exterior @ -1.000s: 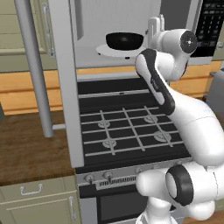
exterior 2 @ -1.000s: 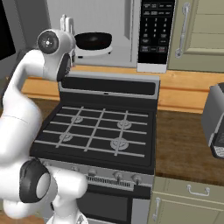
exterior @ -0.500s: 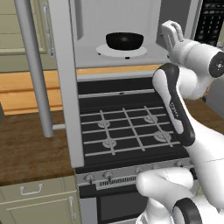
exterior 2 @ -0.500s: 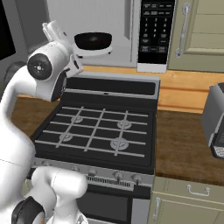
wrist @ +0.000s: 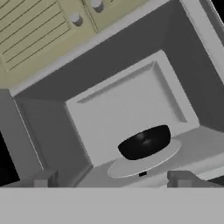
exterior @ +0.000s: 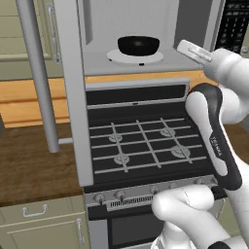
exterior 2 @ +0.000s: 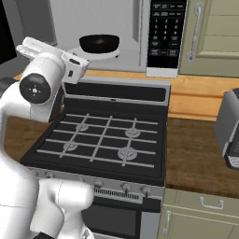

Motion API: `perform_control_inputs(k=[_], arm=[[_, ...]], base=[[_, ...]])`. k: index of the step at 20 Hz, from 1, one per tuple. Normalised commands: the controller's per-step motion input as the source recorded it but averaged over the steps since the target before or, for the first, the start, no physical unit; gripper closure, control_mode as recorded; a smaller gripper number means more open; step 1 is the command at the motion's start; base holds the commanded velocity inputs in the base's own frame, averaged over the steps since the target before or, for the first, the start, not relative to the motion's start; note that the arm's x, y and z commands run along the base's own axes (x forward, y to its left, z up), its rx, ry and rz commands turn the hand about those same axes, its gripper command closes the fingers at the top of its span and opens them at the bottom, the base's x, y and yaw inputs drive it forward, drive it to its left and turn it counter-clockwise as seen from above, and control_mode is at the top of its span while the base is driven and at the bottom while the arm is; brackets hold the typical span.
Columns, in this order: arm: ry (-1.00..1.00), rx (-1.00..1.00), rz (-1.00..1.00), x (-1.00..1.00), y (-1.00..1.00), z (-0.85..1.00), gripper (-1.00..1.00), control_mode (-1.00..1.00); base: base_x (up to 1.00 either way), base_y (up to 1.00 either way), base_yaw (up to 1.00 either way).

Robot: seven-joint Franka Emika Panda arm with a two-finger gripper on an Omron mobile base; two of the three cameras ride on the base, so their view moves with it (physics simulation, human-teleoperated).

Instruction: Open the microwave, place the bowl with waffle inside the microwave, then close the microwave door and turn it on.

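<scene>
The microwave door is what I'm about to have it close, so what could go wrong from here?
1. The microwave door stands wide open with its bar handle far to the arm's left, while the gripper sits at the cavity mouth; a swing across might clip the door's edge.
2. The bowl sits on the turntable plate; a hard shut might shift it.

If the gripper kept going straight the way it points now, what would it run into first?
Probably the small black bowl on the white turntable plate inside the open silver-grey microwave; the gripper looks straight into the cavity, though depth is unclear.
</scene>
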Motion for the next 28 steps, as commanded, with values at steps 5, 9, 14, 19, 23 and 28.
perform_control_inputs(k=[5,9,14,19,23,28], arm=[[0.32,-0.73,-0.01,-0.46,0.00,0.06,-1.00,-1.00],[0.35,-0.65,-0.18,-0.69,-0.08,-0.75,-1.00,-1.00],[0.25,-0.31,-0.33,-0.95,-0.03,-0.57,-1.00,-1.00],[0.01,0.01,-0.24,-1.00,-0.07,-0.04,-1.00,-1.00],[-0.05,0.16,0.02,-1.00,-0.09,0.13,-1.00,-1.00],[-0.15,0.00,0.19,-1.00,0.03,0.00,-1.00,-1.00]], base=[[0.00,0.00,0.00],[0.00,0.00,0.00],[0.00,0.00,0.00],[0.00,0.00,0.00],[0.00,0.00,0.00],[0.00,0.00,0.00]])
